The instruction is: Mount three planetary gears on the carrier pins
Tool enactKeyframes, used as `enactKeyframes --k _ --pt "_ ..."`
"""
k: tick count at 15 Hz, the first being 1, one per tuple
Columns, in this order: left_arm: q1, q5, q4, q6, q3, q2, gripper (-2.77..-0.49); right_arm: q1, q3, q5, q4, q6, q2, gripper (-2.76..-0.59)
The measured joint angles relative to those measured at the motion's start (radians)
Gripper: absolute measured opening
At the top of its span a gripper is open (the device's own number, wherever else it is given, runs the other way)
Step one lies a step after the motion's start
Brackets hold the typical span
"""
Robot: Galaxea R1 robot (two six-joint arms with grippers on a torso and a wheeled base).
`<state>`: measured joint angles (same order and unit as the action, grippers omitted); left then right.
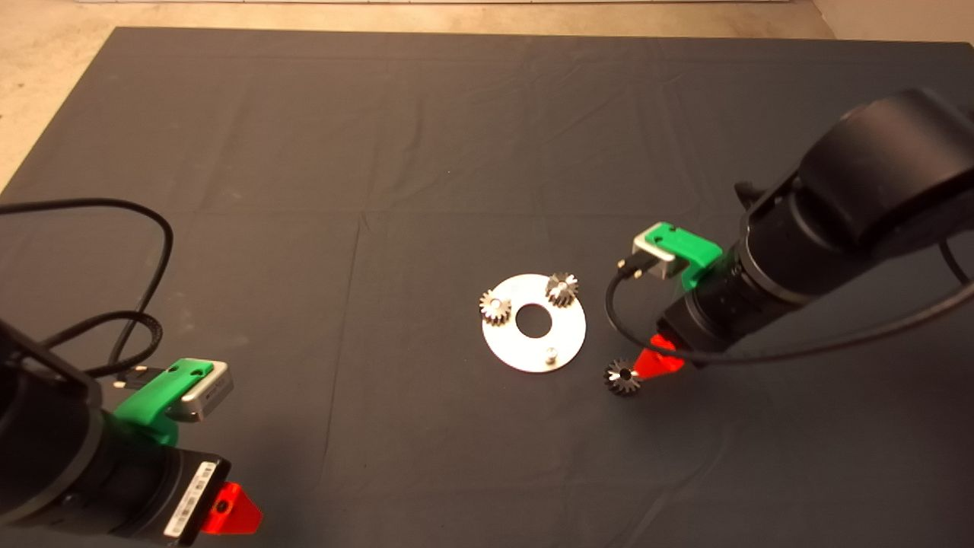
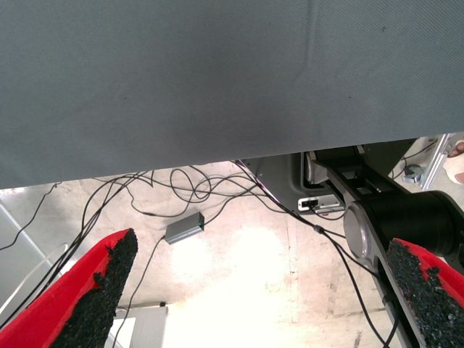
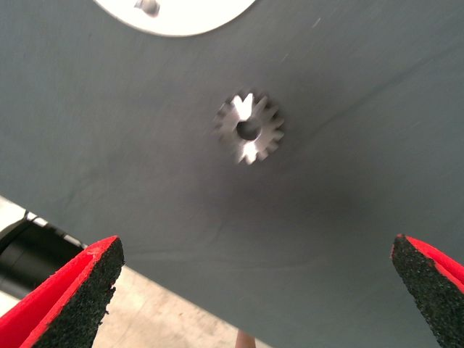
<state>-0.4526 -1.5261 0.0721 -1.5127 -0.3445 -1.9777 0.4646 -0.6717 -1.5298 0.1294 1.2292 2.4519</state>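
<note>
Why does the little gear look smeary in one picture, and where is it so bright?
Right wrist view: the loose gear looks motion-blurred, its teeth smeared, with shiny glints. Head view: the same gear looks sharper, beside the right hand. Left wrist view: the floor glares nearly white.

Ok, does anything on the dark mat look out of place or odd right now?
Only the third small dark-steel toothed gear: it lies flat on the mat beside the round silver disc, whose nearest pin is bare. The open right gripper hovers above it. Nothing looks damaged.
</note>
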Motion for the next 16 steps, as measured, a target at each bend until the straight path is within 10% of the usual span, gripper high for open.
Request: enactKeyframes --k 5,9,16 --pt "-0.009 0.0 -0.035 -0.008 0.0 -0.003 -0.78 -0.04 0.137 -0.003 0.016 0.081 -0.084 -0.61" --pt "-0.023 0.0 -0.048 -0.007 0.0 -0.003 -0.78 -0.062 0.212 -0.004 0.175 0.107 -0.157 -0.61" --pt "-0.034 0.0 -0.05 -0.007 0.0 -0.004 -0.78 -0.07 0.237 -0.003 0.22 -0.045 -0.166 -0.61"
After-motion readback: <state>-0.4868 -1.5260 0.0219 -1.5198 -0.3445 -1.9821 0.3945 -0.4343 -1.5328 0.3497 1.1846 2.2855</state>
